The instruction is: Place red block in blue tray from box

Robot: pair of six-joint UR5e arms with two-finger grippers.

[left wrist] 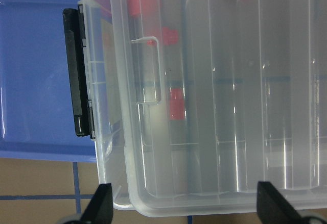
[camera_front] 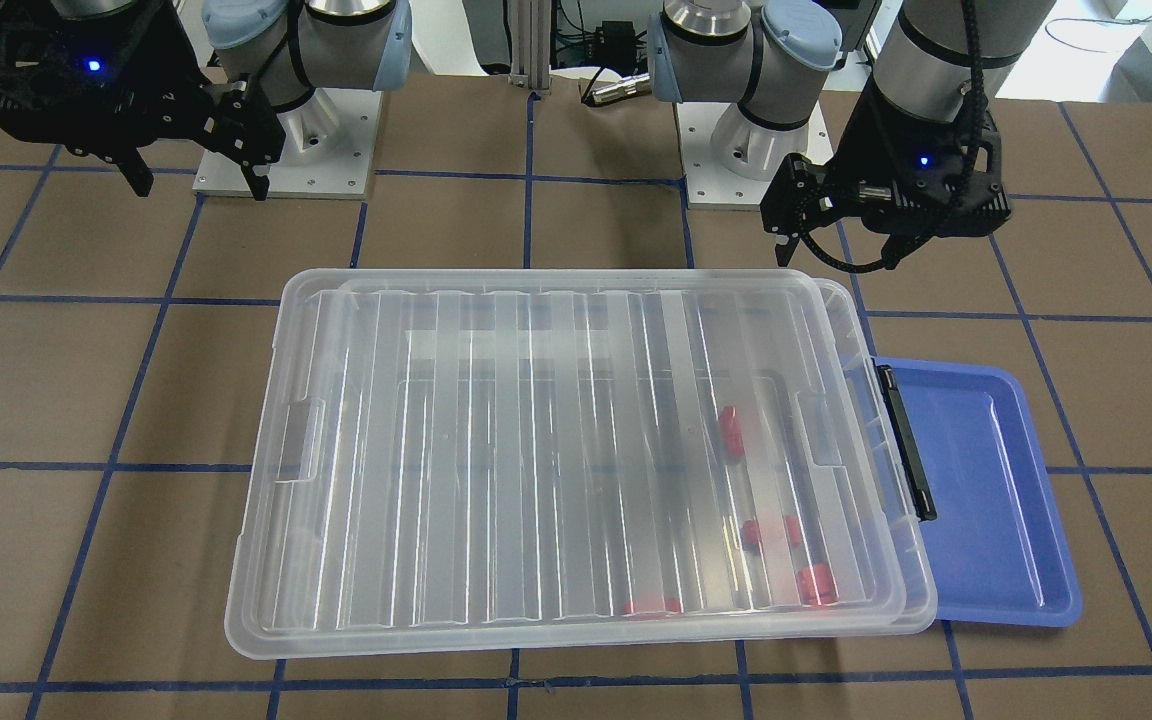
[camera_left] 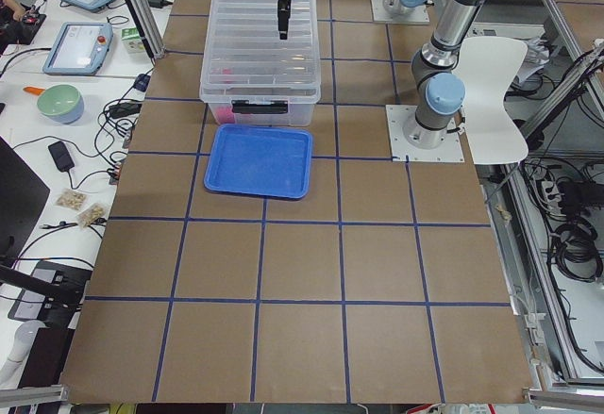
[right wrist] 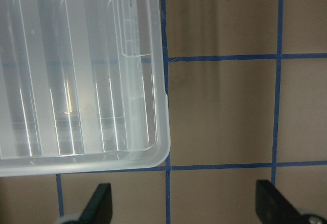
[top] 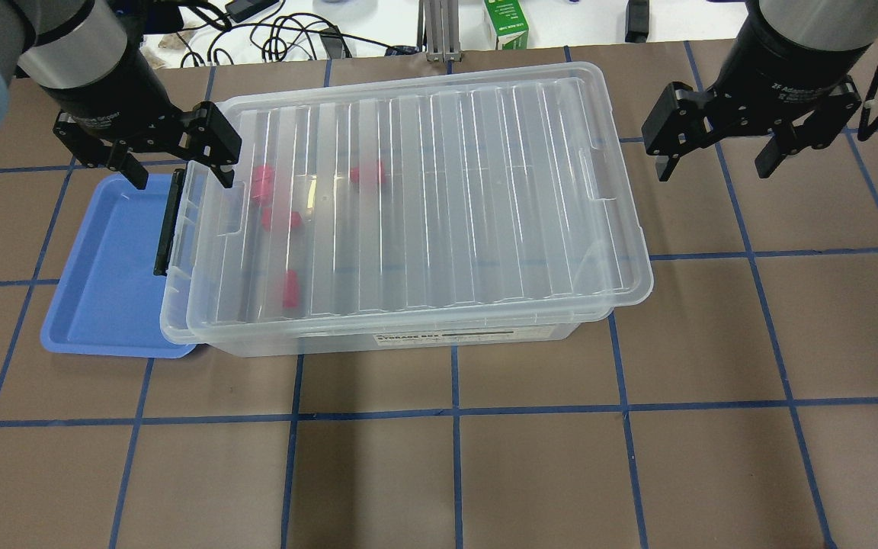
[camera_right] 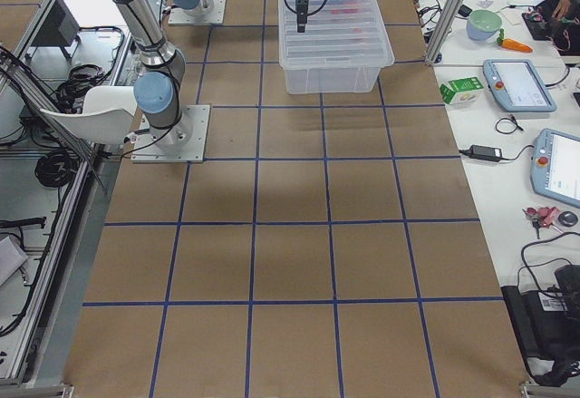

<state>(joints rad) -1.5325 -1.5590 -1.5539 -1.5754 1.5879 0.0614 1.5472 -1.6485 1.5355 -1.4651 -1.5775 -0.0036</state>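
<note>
The box (top: 408, 206) is a clear bin at mid-table with its ribbed lid lying on it, slightly askew. Several red blocks (top: 262, 183) show blurred through the lid near the black latch (top: 167, 225) end; they also show in the front view (camera_front: 731, 430) and the left wrist view (left wrist: 176, 104). The blue tray (top: 104, 267) is empty and partly tucked under that end. My left gripper (top: 180, 177) is open and empty, above the latch end. My right gripper (top: 713, 169) is open and empty, above the table beside the box's other short end.
A green carton (top: 511, 23) and cables (top: 279, 30) lie at the table's far edge. The arm bases (camera_front: 286, 140) stand on plates behind the box. Blue tape lines grid the brown table top.
</note>
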